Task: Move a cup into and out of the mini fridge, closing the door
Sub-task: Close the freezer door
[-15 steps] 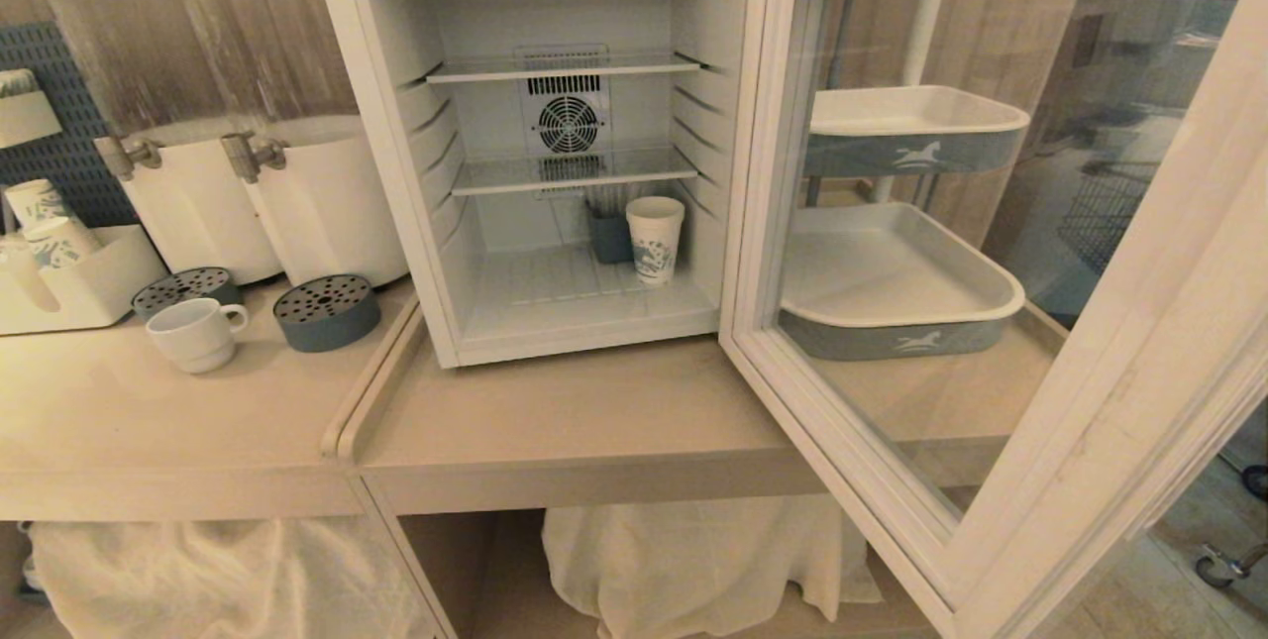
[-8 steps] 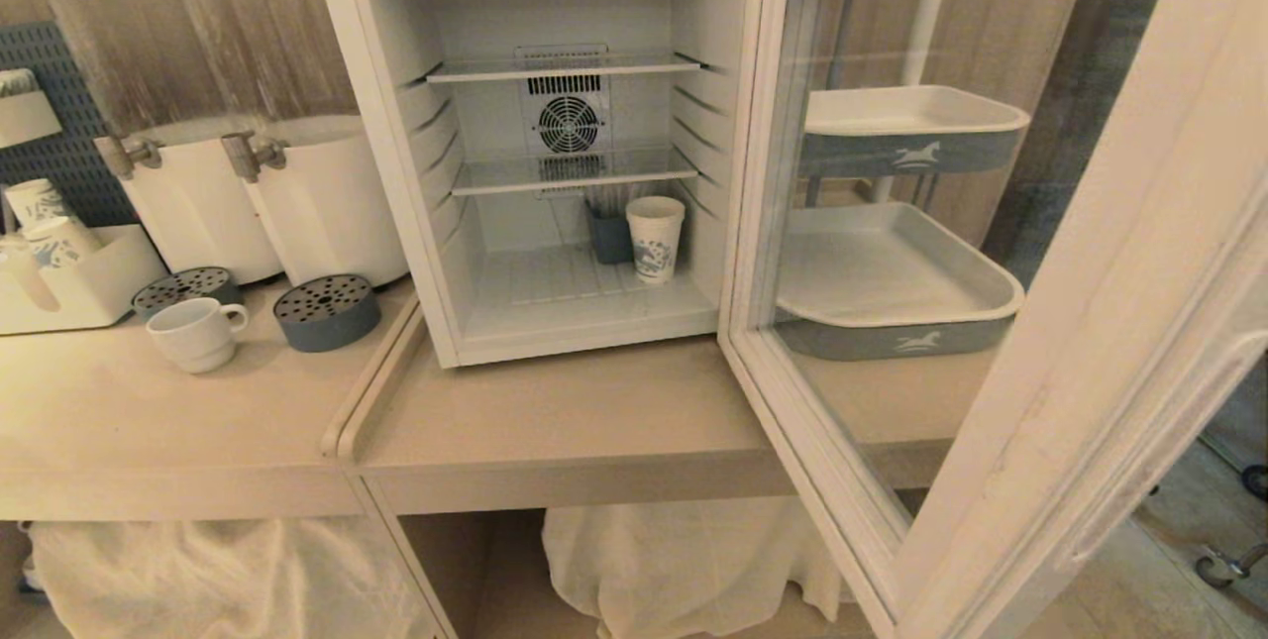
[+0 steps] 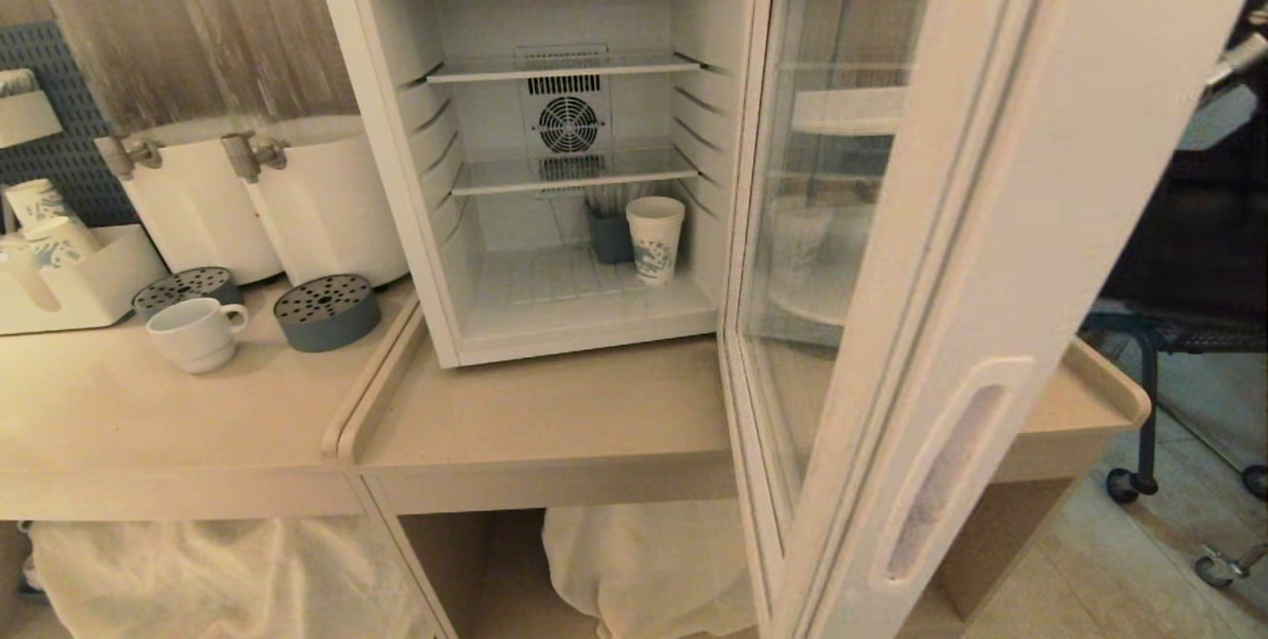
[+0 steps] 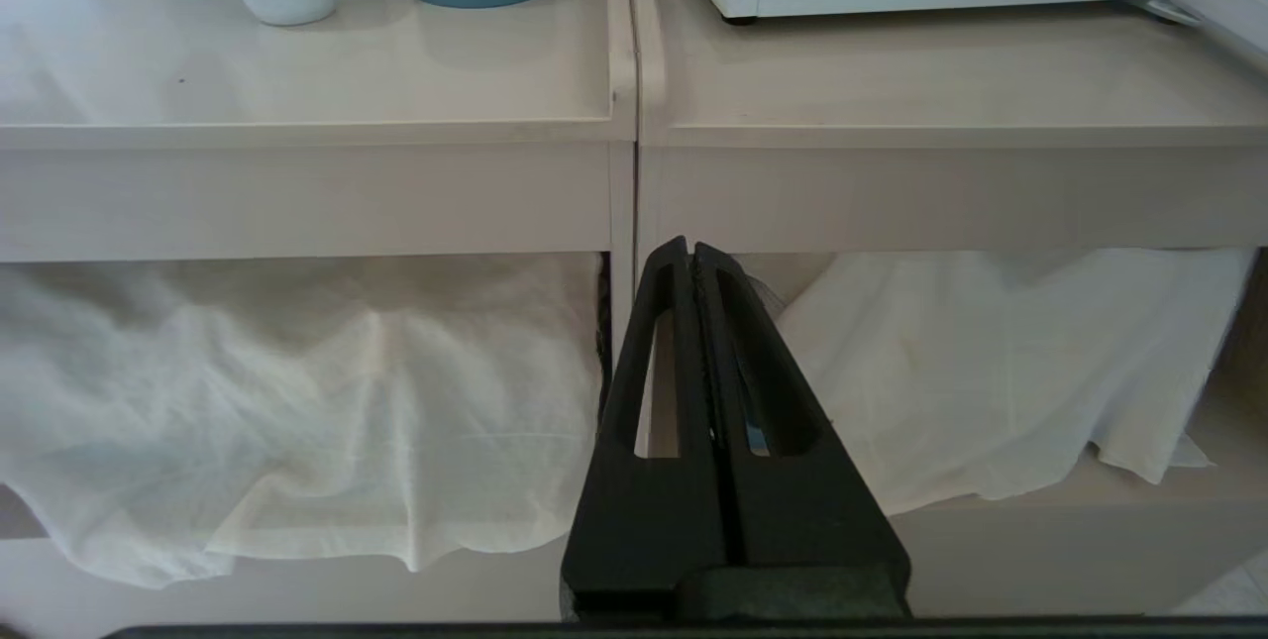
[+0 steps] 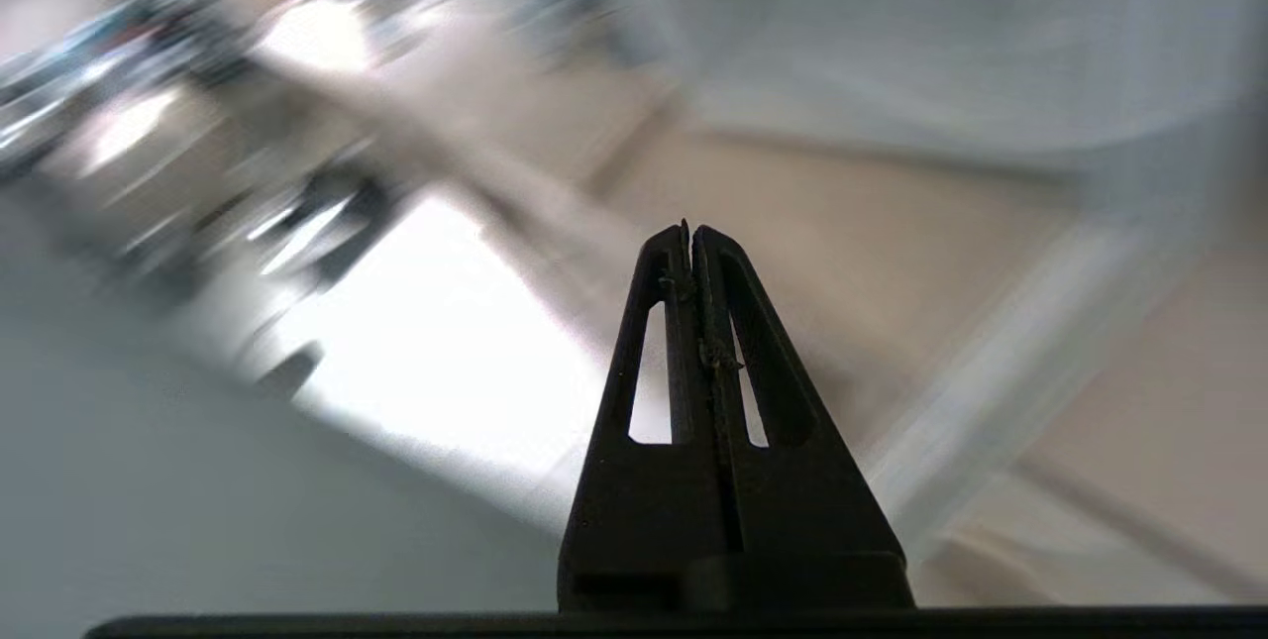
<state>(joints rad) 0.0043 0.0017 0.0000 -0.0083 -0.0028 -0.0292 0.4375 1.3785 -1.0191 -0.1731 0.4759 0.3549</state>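
door [image 3: 921, 322] half-swung, frame right | right hand [image 5: 690, 233] shut, empty | left hand [image 4: 690, 248] shut, empty | push flat, steady, until latched

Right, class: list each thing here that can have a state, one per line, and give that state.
door: partly open
mini fridge: open, paper cup upright inside
cup: upright on the counter, outside the fridge
left gripper: shut, empty
right gripper: shut, empty

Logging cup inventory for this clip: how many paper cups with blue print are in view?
3: one paper cup on the mini fridge floor, two paper cups at the white holder on the far left. More may be hidden.
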